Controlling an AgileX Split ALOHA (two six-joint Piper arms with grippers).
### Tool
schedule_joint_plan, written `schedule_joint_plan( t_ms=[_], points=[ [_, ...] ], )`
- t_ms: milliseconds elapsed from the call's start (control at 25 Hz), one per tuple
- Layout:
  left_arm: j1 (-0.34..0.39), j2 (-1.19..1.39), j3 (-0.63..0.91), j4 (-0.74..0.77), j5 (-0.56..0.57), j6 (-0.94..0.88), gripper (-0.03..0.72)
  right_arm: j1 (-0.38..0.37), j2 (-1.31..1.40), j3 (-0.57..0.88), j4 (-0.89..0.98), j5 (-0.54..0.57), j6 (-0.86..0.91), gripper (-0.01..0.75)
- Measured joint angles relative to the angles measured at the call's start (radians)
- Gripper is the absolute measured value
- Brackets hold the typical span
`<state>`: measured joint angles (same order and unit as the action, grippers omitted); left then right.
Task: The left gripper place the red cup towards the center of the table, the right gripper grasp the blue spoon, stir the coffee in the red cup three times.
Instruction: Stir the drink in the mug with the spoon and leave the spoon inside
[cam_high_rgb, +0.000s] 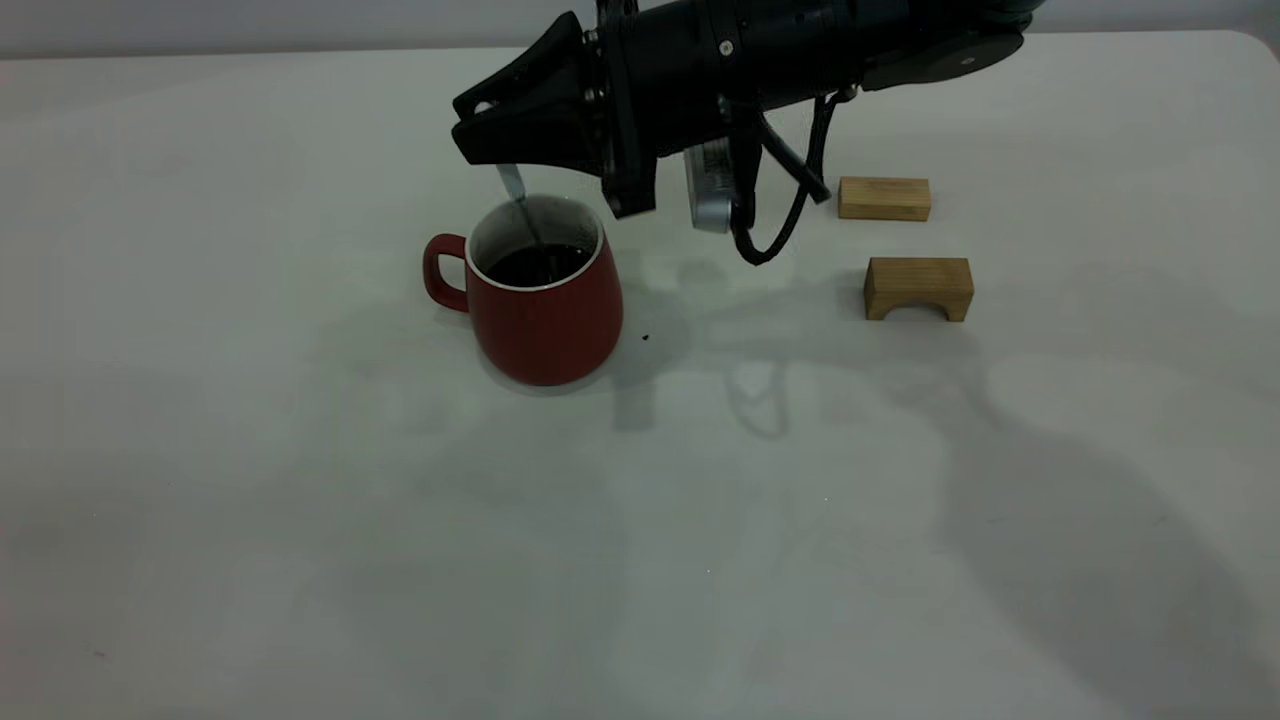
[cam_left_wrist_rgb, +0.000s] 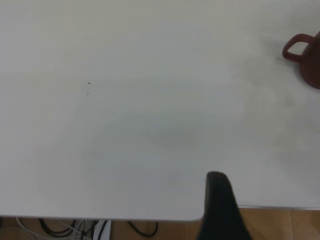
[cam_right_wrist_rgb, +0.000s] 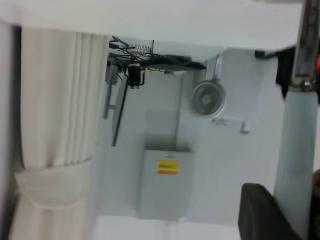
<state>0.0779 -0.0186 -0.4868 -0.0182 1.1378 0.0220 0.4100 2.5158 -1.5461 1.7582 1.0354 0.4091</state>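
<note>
The red cup (cam_high_rgb: 545, 310) stands upright on the table (cam_high_rgb: 300, 520), left of its middle, handle to the left, with dark coffee (cam_high_rgb: 537, 265) inside. My right gripper (cam_high_rgb: 478, 128) hangs just above the cup's rim, shut on the blue spoon (cam_high_rgb: 513, 186). The spoon's grey neck slants down into the coffee and its bowl is hidden there. In the right wrist view the pale blue handle (cam_right_wrist_rgb: 296, 160) runs between the gripper's jaws (cam_right_wrist_rgb: 292, 202). My left gripper (cam_left_wrist_rgb: 220, 200) is out of the exterior view; the left wrist view puts it by the table's edge, far from the cup (cam_left_wrist_rgb: 306, 55).
Two wooden blocks lie right of the cup: a flat one (cam_high_rgb: 884, 198) farther back and an arched one (cam_high_rgb: 918, 288) nearer. The right arm's silver-grey box (cam_high_rgb: 708, 190) and cable loop hang between cup and blocks. A tiny dark speck (cam_high_rgb: 645, 338) marks the table beside the cup.
</note>
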Motion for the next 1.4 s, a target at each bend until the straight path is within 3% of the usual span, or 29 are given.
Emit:
schedule_joint_plan(
  t_ms=[200,440,560,920,1200,1400],
  points=[
    [0.0,0.0,0.0,0.0,0.0,0.0,0.56,-0.006,0.0,0.0,-0.064,-0.049,-0.108,0.151],
    [0.0,0.0,0.0,0.0,0.0,0.0,0.56,-0.017,0.0,0.0,-0.075,-0.013,0.17,0.151],
    [0.0,0.0,0.0,0.0,0.0,0.0,0.56,-0.001,0.0,0.0,-0.025,0.008,0.213,0.151],
    [0.0,0.0,0.0,0.0,0.0,0.0,0.56,0.01,0.0,-0.001,-0.024,-0.01,-0.052,0.151],
    [0.0,0.0,0.0,0.0,0.0,-0.001,0.56,0.002,0.0,-0.001,-0.077,-0.01,0.262,0.151],
    [0.0,0.0,0.0,0.0,0.0,-0.001,0.56,0.041,0.0,-0.001,-0.014,-0.025,0.05,0.151]
  ],
)
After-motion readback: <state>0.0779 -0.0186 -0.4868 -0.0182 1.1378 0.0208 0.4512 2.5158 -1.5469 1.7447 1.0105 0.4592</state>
